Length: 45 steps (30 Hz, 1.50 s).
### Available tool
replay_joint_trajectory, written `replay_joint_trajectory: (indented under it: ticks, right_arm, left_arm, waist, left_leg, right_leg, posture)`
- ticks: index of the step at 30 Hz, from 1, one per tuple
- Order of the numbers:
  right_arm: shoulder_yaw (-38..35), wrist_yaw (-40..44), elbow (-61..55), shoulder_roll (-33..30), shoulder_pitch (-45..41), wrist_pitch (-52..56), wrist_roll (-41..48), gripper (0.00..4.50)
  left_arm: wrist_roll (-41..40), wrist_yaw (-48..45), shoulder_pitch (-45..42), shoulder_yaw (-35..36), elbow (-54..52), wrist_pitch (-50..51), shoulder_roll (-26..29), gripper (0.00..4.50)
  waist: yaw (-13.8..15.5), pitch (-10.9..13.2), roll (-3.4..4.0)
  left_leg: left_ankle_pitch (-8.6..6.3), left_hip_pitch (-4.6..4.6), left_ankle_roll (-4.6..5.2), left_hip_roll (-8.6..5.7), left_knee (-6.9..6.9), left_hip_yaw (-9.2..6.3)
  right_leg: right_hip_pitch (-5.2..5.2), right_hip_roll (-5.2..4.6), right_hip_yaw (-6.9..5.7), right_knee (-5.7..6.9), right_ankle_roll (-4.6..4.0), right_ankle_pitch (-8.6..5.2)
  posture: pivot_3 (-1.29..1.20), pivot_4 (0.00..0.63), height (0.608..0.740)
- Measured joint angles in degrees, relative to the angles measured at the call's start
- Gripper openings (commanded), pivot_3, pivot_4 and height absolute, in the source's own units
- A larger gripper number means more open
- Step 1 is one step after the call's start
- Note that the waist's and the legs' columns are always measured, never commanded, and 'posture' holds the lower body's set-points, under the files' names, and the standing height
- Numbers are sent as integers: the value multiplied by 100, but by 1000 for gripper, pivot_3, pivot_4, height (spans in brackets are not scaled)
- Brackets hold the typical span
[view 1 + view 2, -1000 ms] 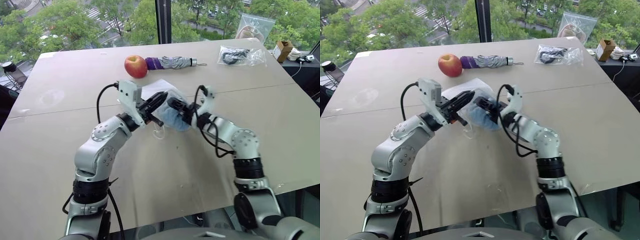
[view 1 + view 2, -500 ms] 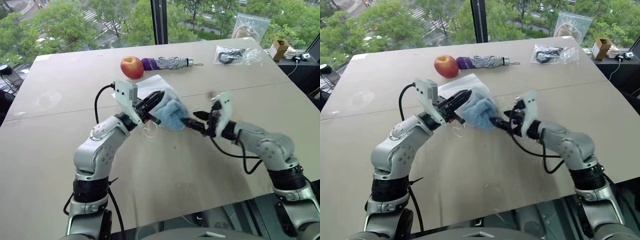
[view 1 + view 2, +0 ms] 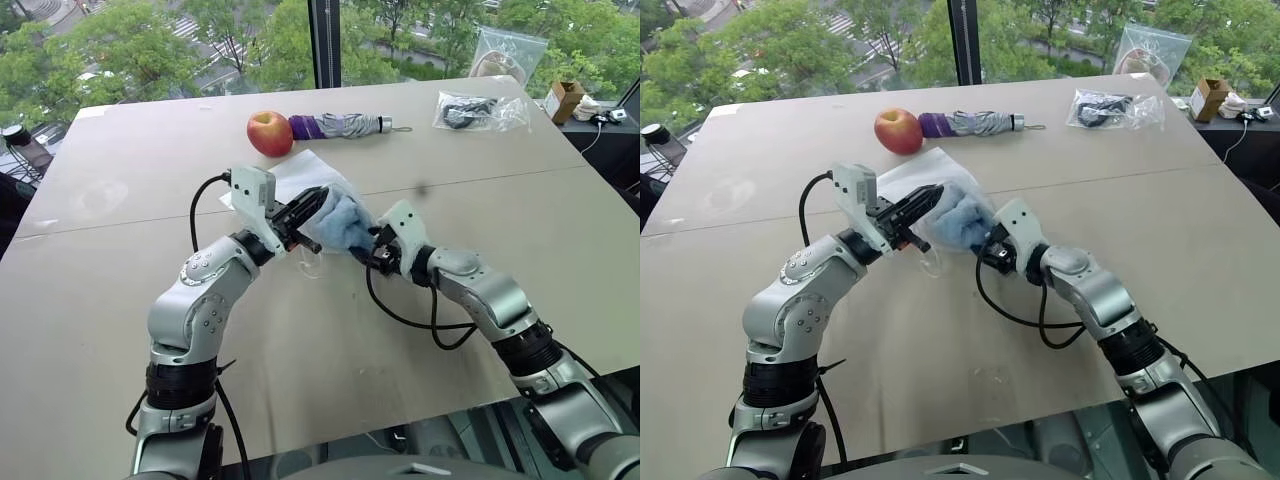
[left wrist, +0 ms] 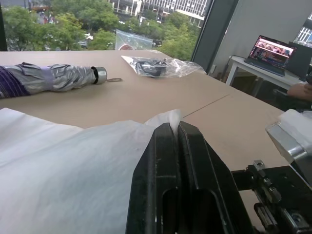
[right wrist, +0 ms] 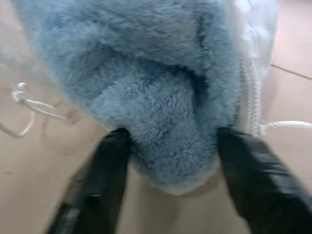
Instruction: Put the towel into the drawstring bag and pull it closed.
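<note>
A fluffy light-blue towel sits partly inside the white drawstring bag, bulging out of its mouth, near the middle of the desk. The left claw is clamped shut on the bag's rim, holding the opening up. The right claw has its fingers spread on either side of the towel's exposed end, from the side opposite the left claw; whether it is gripping or just pushing I cannot tell. The white cords trail loose beside the towel. Beyond the bag lie an apple and a folded umbrella. By my judgement, stuffing is well underway; cinching remains undone.
</note>
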Motion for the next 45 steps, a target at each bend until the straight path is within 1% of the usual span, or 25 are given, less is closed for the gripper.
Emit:
replay_joint_trajectory:
  ticks: [1, 2, 3, 4, 7, 10, 14, 17, 19, 20, 21, 23, 24, 26, 27, 28, 31, 32, 34, 36, 38, 41, 45]
  right_arm:
    - [-4, 14, 12, 60, -1, -30, -34, 1039]
    - [-9, 20, 18, 109, -1, -55, -69, 536]
    - [-43, 22, 30, 179, -3, -68, -105, 168]
    - [-108, 22, 56, 255, -18, -70, -121, 73]
    - [-326, 35, 90, 513, -151, -73, -89, 73]
    - [-784, 23, 96, 1071, -475, -33, 256, 73]
    - [-1114, -13, 195, 1473, -742, 67, 436, 73]
    - [-1223, -116, 883, 2005, -947, -80, 374, 73]
    - [-1203, -205, 1181, 2204, -1012, -196, 265, 73]
    - [-1204, -248, 1340, 2265, -1037, -270, 179, 787]
    - [-1195, -243, 1379, 2264, -1037, -316, 142, 1059]
    - [-1183, -137, 1408, 2140, -1028, -359, 59, 1979]
    - [-1187, -55, 1305, 2021, -948, -355, 52, 2305]
    - [-1196, 139, 867, 1736, -626, -335, 87, 3218]
    - [-1222, 183, 781, 1680, -548, -315, 107, 3537]
    - [-1344, 392, 370, 1275, -271, -92, 260, 3537]
    - [-1419, 966, -420, 441, 211, 184, 508, 3537]
    - [-1449, 1139, -605, 124, 354, 215, 530, 3537]
    - [-1526, 1239, -668, -309, 445, 192, 406, 3537]
    - [-1484, 1205, -566, -477, 437, 3, 97, 3537]
    - [-1260, 1172, -244, -584, 424, -279, -293, 3537]
    - [-956, 1088, 570, -390, 362, -798, -817, 3537]
    - [-664, 1042, 1487, -162, -113, -1488, -1316, 3537]
  left_arm:
    - [0, -1, 2, 0, 0, 0, 4, 0]
    - [0, -3, 3, -3, 0, 0, 4, 0]
    - [0, -6, 6, -11, 0, 0, 8, 0]
    - [1, -12, 16, -18, 0, 0, 14, 0]
    - [5, -50, 32, -36, 0, 0, 23, 0]
    - [10, -135, 35, -198, -10, 0, 49, 0]
    - [4, -211, 17, -231, -38, -34, 56, 0]
    - [-1, -238, 15, -259, -63, -27, 43, 0]
    - [-3, -252, 14, -330, -62, -7, 8, 0]
    - [13, -211, 13, -306, -32, 0, -2, 0]
    - [14, -207, 14, -294, -29, 1, -1, 0]
    - [-5, -213, 5, -254, -25, 3, 5, 0]
    - [-9, -216, -8, -247, -24, 3, 8, 0]
    - [-12, -231, -15, -238, -23, 0, 50, 0]
    - [-11, -232, -13, -223, -20, 0, 73, 0]
    - [-2, -249, -14, -205, -11, -6, 94, 0]
    - [9, -273, -31, -185, 21, -25, 127, 0]
    - [13, -278, -31, -176, 45, -33, 152, 0]
    - [16, -291, -32, -133, 84, -45, 179, 0]
    - [16, -317, -37, -141, 103, -60, 174, 0]
    - [22, -324, -38, -144, 108, -90, 173, 0]
    - [49, -324, -34, -143, 111, -125, 174, 0]
    - [56, -314, -21, -110, 110, -132, 213, 0]
  waist:
    - [0, 0, 0]
    - [-2, 0, 0]
    - [-4, 0, 0]
    - [-4, 0, 0]
    - [-4, 0, 0]
    - [-9, 0, 0]
    - [-7, 0, 0]
    - [-18, 0, 0]
    - [-26, 0, 1]
    - [-28, 0, 1]
    - [-23, 1, 1]
    - [4, 0, 1]
    - [19, 0, 1]
    - [53, 0, 1]
    - [64, 0, 1]
    - [90, 0, 1]
    - [115, 1, 2]
    - [115, 1, 2]
    - [89, 1, 1]
    - [50, 0, 1]
    - [47, 0, 0]
    - [48, 1, 1]
    - [23, 1, 1]
  left_leg:
    - [0, 0, 0, 0, 0, 0]
    - [0, 1, 0, 1, 0, -1]
    - [0, 1, 0, 1, 0, -1]
    - [0, 1, 0, 1, 0, -1]
    - [0, 0, 0, 1, 0, -2]
    - [0, 0, 0, 2, -1, -4]
    - [0, 0, 0, 3, -1, -5]
    - [0, 2, -1, 2, -2, -3]
    - [0, 1, -1, 2, -2, -3]
    - [0, 0, -1, 2, -2, -4]
    - [0, -1, -1, 2, -2, -4]
    - [0, -4, -1, -2, -2, -5]
    - [0, -5, -1, -4, -2, -6]
    - [0, -6, -1, -6, -2, -7]
    - [0, -6, -1, -7, -1, -7]
    - [0, -6, -1, -8, -2, -5]
    - [0, -5, -1, -8, -2, -4]
    - [0, -5, -1, -8, -2, -3]
    - [0, -1, -1, -7, -2, 2]
    - [0, 10, -1, -2, -2, 7]
    - [0, 12, 0, 3, -2, 2]
    - [1, 13, -1, 7, -2, -1]
    - [1, 12, -1, 6, 0, 9]
  right_leg:
    - [0, 1, -1, 1, 0, 0]
    - [0, 1, -1, 1, 0, 0]
    - [0, 1, -1, 2, 0, 0]
    - [0, 1, -1, 2, 0, 0]
    - [0, 0, 0, 1, -1, 1]
    - [-2, 1, -1, 3, -1, 1]
    - [-1, 0, -5, 3, -1, 1]
    - [-1, -2, -3, 5, -2, 1]
    - [-2, -2, -2, 5, -2, 1]
    - [-3, -2, -4, 5, -2, 1]
    - [-3, -2, -5, 5, -2, 1]
    - [-2, -10, -10, 4, -2, 2]
    - [-2, -15, -9, 2, -1, 2]
    - [-2, -20, -7, 0, -1, 1]
    - [-2, -20, -5, 0, 0, 2]
    - [-2, -20, -5, 0, 0, 2]
    - [1, -18, -14, 0, 0, 0]
    - [1, -18, -15, 0, 0, 0]
    - [0, -12, -7, -1, 0, 0]
    - [1, 0, 4, 2, 0, 0]
    - [1, 10, 3, 5, -1, -1]
    - [-1, 18, 5, 9, -3, 1]
    - [-1, 15, 17, 6, -2, 2]
  posture:
    - [0, 150, 740]
    - [0, 150, 740]
    - [0, 150, 740]
    - [0, 150, 740]
    - [0, 150, 740]
    - [0, 150, 740]
    - [0, 150, 740]
    - [0, 150, 740]
    - [0, 150, 740]
    - [0, 150, 740]
    - [0, 150, 740]
    - [0, 150, 740]
    - [0, 150, 740]
    - [0, 150, 740]
    - [0, 150, 740]
    - [0, 150, 740]
    - [0, 150, 740]
    - [0, 150, 740]
    - [0, 150, 740]
    - [0, 150, 740]
    - [0, 150, 740]
    - [0, 150, 740]
    - [0, 150, 740]
